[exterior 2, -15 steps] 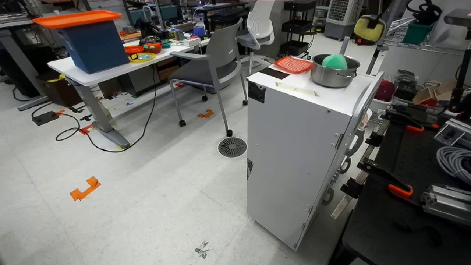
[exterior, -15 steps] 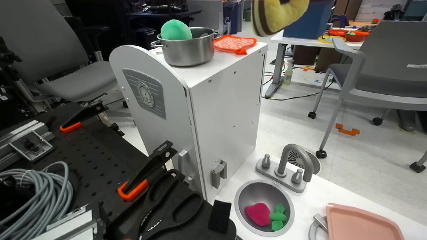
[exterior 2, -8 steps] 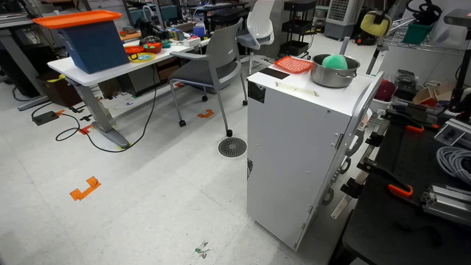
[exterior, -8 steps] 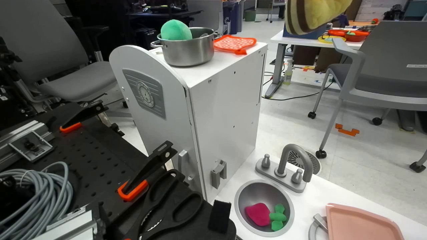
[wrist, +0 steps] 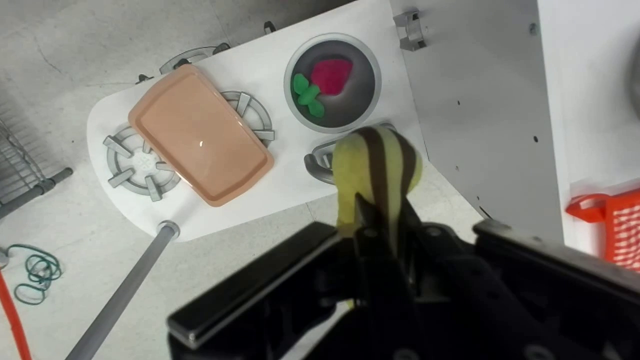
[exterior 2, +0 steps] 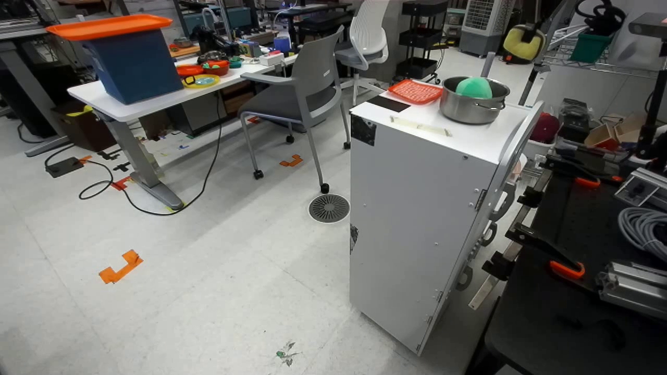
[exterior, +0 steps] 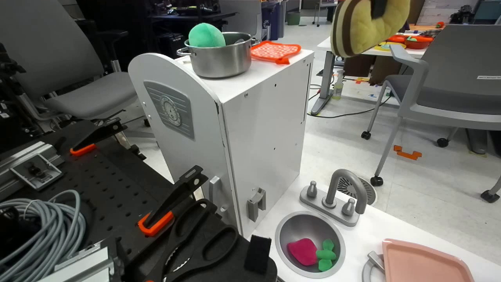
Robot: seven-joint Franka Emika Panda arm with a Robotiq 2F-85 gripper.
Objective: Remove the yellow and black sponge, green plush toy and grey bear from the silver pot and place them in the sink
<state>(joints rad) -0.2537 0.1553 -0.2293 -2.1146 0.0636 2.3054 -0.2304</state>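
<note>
Sponge point(wrist: 376, 167) hangs pinched in the claw point(wrist: 383, 206), whose jaws are drawn close together on it, and we see it well above the sink point(wrist: 357, 105). The coming move, we judge, turns on how it lies from the sink: in the wrist view the sink is ahead of the claw, just past the sponge's far end, while the tap point(wrist: 319, 173), along the sink's side nearer the claw, is partly covered by the sponge. So we would carry it across the tap toward the sink's middle before going down, or it could snag there. Its stripes run from the claw out toward the sink, and we take that for its long axis, though the bent shape leaves us unsure. A pink toy point(wrist: 332, 75) and green leaves point(wrist: 309, 95) lie in the sink, and the sponge may settle against them. The green toy point(exterior: 206, 36) sits in the pot point(exterior: 223, 64), on the cabinet point(exterior: 266, 129) beside the sink and higher than it; whether the bear is in there too, we cannot tell.
</note>
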